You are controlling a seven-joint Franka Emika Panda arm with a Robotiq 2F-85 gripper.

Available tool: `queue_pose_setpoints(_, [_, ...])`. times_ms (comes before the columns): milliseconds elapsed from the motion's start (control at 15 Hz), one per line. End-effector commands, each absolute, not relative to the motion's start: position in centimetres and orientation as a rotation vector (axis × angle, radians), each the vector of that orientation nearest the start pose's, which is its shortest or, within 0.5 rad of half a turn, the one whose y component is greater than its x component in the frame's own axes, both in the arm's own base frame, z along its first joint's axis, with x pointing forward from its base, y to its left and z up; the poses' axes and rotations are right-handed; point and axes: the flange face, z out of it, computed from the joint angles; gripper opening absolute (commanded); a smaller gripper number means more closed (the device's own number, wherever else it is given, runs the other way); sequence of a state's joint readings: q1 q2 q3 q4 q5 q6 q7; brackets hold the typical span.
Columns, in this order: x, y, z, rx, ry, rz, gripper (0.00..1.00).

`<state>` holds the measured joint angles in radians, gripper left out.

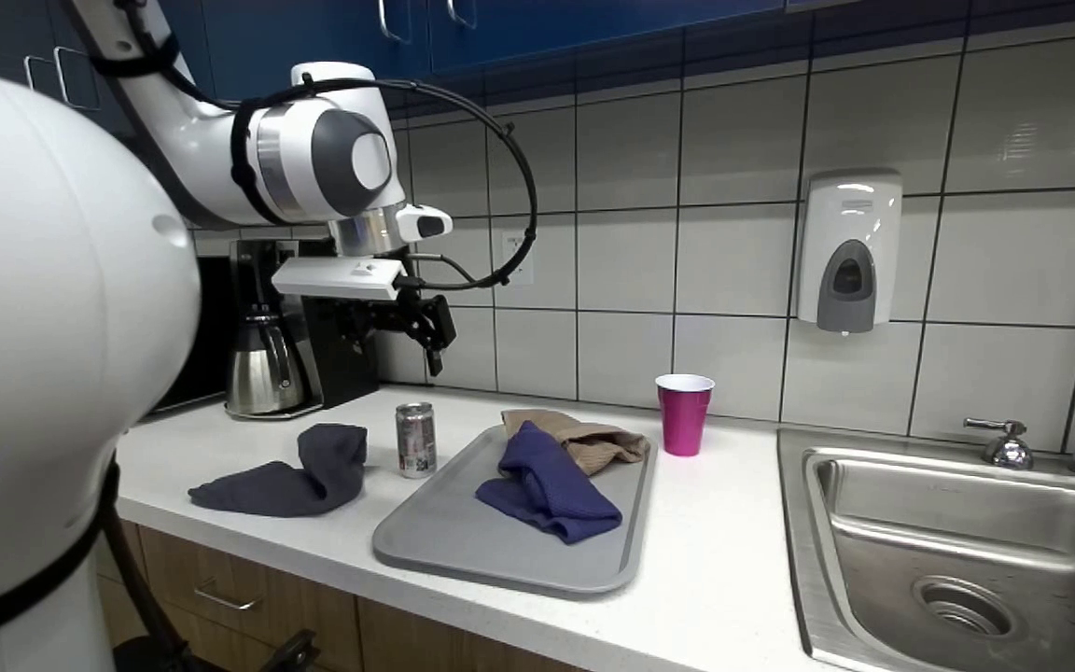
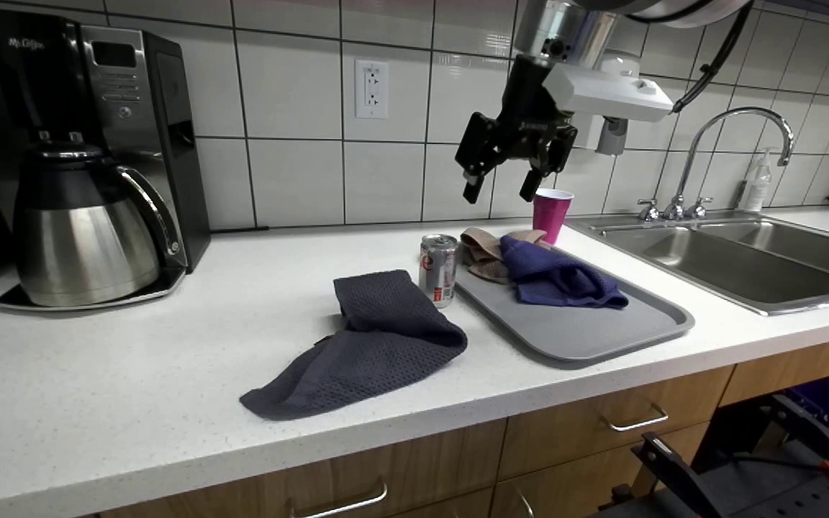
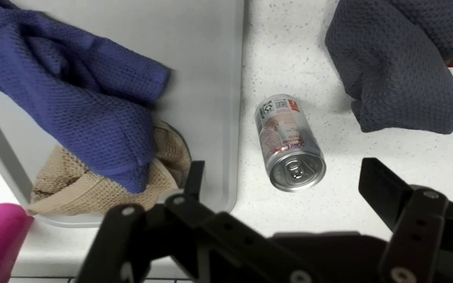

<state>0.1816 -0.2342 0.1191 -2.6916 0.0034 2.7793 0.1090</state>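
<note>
Hovering empty, jaws apart, the hand seems at the aiming stage above the can, upright on the surface between tray and dark cloth; reaching it would call for lowering.

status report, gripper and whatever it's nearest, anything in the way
Gripper open, holding nothing. Silver metal drink can below, upright on white speckled counter. Nothing seen between them; grey rectangular tray and dark grey textured cloth flank the can.

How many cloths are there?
3: a dark grey textured cloth on the white speckled counter, a purple textured cloth on the grey rectangular tray, and a tan textured cloth partly under the purple one. Others may be hidden.
</note>
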Motion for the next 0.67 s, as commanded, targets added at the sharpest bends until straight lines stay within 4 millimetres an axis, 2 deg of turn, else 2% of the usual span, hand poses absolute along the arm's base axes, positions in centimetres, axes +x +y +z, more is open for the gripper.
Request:
queue_pose_setpoints(0, [40.0, 9.3, 34.5, -3.051, -0.291, -0.528, 1.0])
queue_pose_setpoints(600, [40.6, 0.6, 33.5, -3.029, -0.386, -0.526, 1.0])
